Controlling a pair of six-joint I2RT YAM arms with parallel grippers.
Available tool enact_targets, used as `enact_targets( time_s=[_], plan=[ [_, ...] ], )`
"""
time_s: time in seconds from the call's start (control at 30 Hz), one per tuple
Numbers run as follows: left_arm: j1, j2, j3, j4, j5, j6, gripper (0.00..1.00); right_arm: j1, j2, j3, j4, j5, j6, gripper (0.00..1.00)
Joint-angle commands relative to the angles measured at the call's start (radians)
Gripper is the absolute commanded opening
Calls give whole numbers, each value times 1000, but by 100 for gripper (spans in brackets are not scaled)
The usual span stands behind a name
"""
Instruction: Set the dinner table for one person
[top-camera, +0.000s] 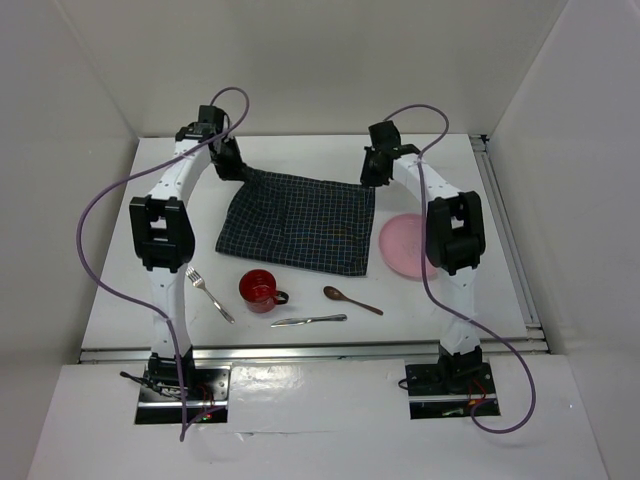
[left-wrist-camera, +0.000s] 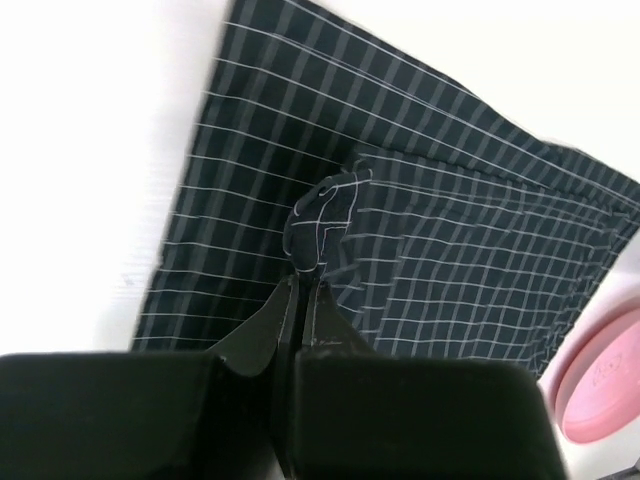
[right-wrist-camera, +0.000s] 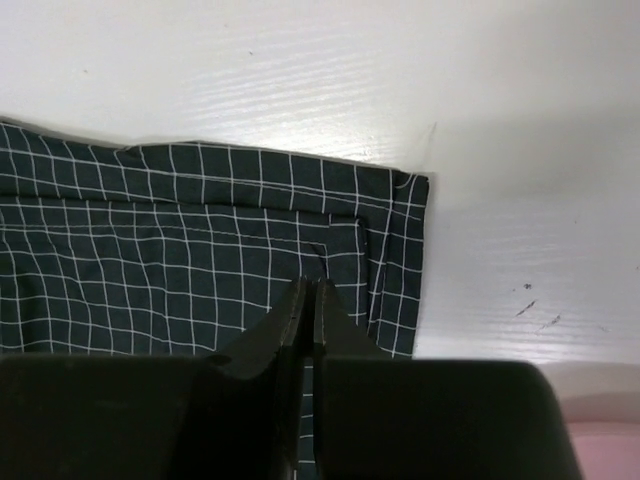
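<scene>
Hidden on the left: the left gripper (left-wrist-camera: 302, 283) and its black body block the near strip of the cloth mat (left-wrist-camera: 450, 250) in its own wrist view, and the mat's left edge is blurred there.
Hidden on the right: the pink plate (top-camera: 398, 245) sits partly behind the right arm from above, with one edge covered.
Hard to make out: from overhead, both sets of fingertips are lost against the dark checked fabric.
Left gripper: jaws clamped tight on a small raised fold of the cloth mat at its far-left corner, and the pinch shows plainly.
Right gripper (right-wrist-camera: 308, 285): jaws pressed together, tips down on the mat just inside its far-right corner hem. Whether any fabric is caught between them cannot be told.
Dinner table (top-camera: 470, 300): white and flat, lying under everything, with the mat at its far middle.
Front row: fork (top-camera: 208, 293), red cup (top-camera: 258, 289), knife (top-camera: 308, 320) and spoon (top-camera: 350, 299) all rest on bare tabletop in front of the mat.
</scene>
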Motion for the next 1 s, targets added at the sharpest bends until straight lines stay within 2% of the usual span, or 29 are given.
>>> enact_targets(
  time_s=[0.0,0.07,0.1,0.43,0.97],
  plan=[
    [-11,-60,51,28,-1,28,0,-9,-28,21,40,-8,-1,8],
    [-11,-44,51,19,10,28,0,-9,10,41,24,-17,-10,27],
    [-11,-44,51,19,10,28,0,-9,21,53,24,-17,-10,40],
    [-11,-44,51,19,10,28,0,-9,117,96,-14,-8,-20,43],
    [-11,-35,33,19,0,19,0,-9,151,65,-2,-26,-38,44]
  ],
)
